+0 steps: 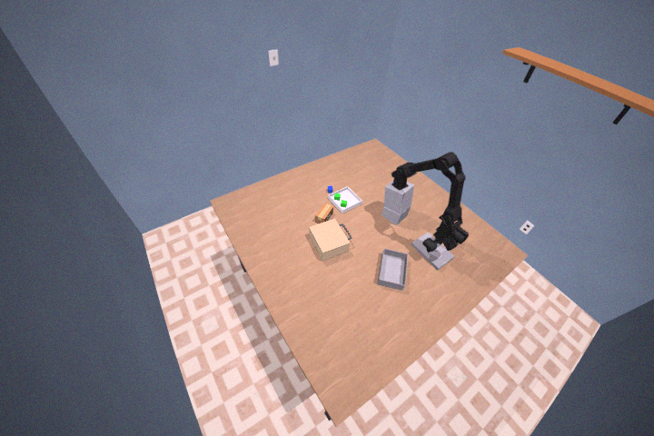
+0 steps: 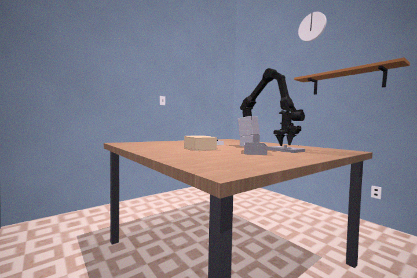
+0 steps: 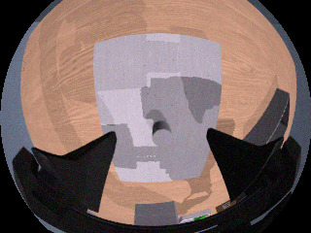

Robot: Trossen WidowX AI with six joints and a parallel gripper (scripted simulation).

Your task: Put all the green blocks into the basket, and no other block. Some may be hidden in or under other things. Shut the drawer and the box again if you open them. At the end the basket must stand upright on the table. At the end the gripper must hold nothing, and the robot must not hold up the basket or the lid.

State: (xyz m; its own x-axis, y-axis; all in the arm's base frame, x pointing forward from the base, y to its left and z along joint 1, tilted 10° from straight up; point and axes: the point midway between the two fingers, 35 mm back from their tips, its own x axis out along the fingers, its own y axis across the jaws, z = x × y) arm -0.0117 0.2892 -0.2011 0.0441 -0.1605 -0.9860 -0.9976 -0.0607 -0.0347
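My gripper is open and empty, with its fingertips on either side of the knob, a little above the flat grey lid. The lid lies on the table. The open grey box stands beside it, and no block shows inside. The shallow white basket stands upright farther back and holds two green blocks. The tan drawer unit has a dark handle and looks shut; its inside is hidden.
A small blue block lies outside the basket, near its far corner. An orange-brown wooden piece lies between the basket and the drawer unit. The robot's grey pedestal stands between the basket and the lid.
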